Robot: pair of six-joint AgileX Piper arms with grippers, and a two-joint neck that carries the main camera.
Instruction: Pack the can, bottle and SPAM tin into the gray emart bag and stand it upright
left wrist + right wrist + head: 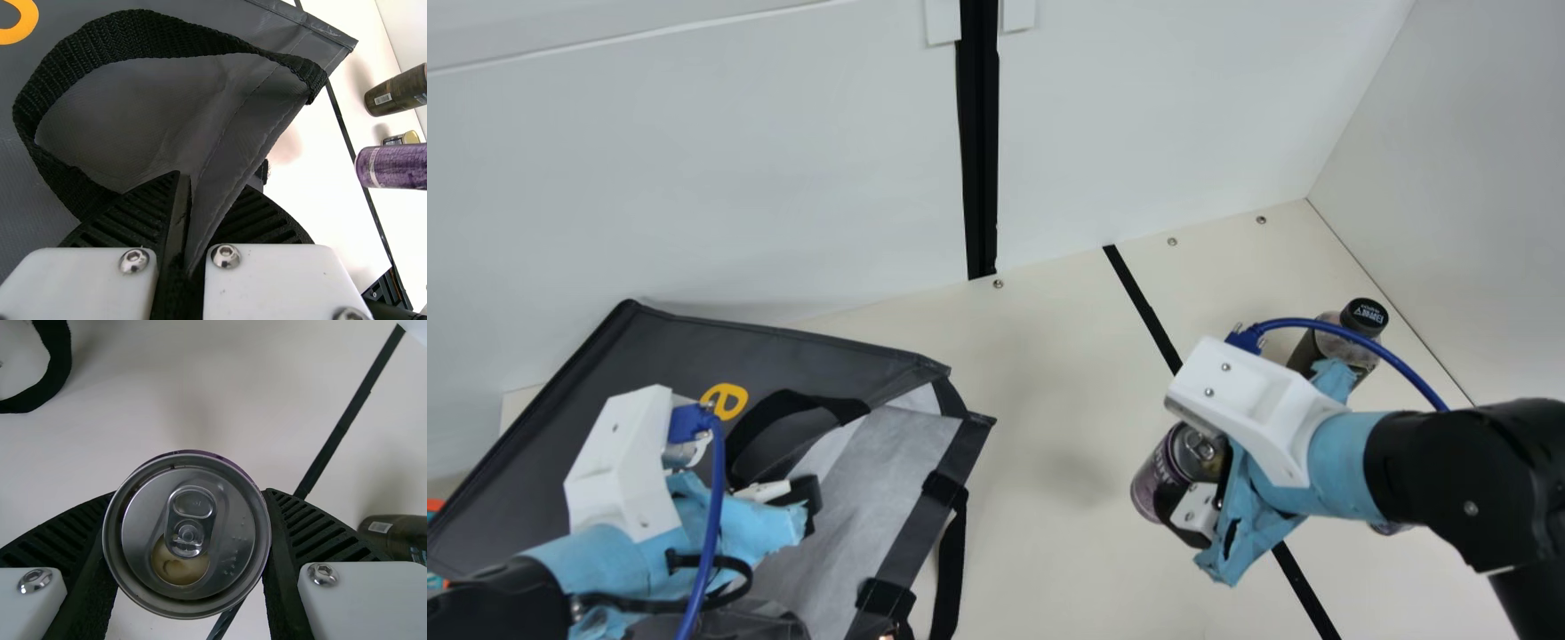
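Purple can (pixel 1158 476) being clamped between the ribbed fingers of the right gripper (pixel 1193 480), held over the table (pixel 1040 373), right of the gray emart bag (pixel 818 348). Bag being laid out at left, pale lining (pixel 903 444) being exposed toward the right. A fold of its fabric, beside a black handle (pixel 143 35), being pinched by the left gripper (pixel 807 500). Dark bottle (pixel 1307 351) being seen at far right; a small gold-lidded tin (pixel 402 138) being glimpsed near it, left wrist view.
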